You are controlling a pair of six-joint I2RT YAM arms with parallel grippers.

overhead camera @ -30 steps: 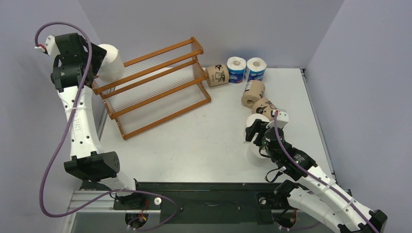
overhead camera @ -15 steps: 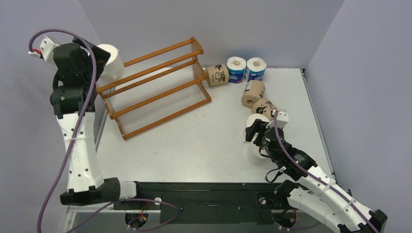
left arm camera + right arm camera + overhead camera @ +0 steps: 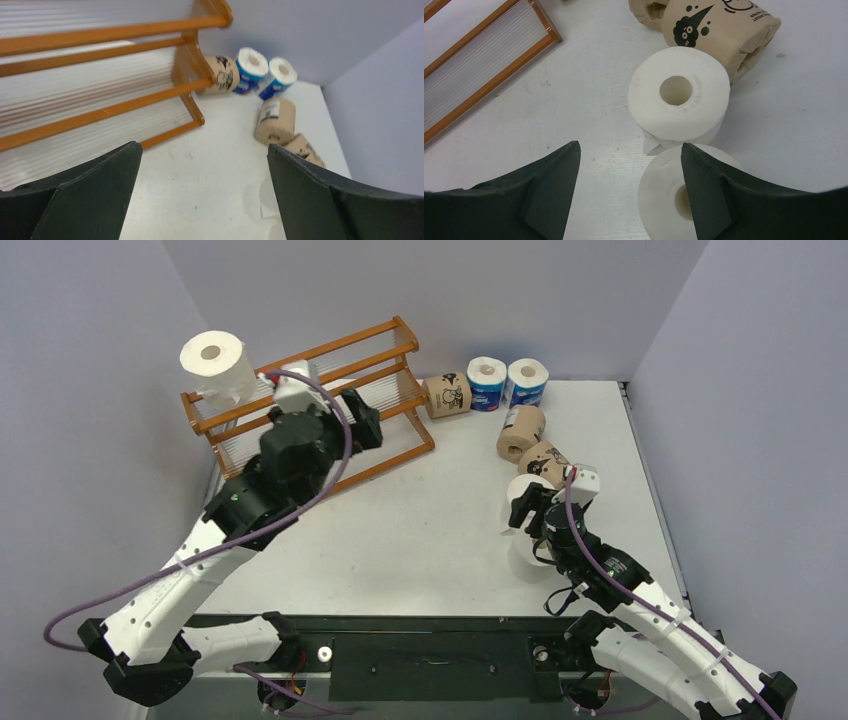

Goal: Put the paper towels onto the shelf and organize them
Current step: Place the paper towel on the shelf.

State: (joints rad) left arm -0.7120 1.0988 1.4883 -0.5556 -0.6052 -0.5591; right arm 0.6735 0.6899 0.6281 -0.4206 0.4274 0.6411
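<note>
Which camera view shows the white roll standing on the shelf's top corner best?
The top external view: the white roll stands upright on a top corner of the shelf, wholly visible. The left wrist view shows shelf rails and other rolls; the right wrist view a shelf corner and other rolls. Neither shows that roll.

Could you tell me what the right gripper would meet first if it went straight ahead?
Most likely the nearer white roll, close under the open right gripper, though depth is unclear.
</note>
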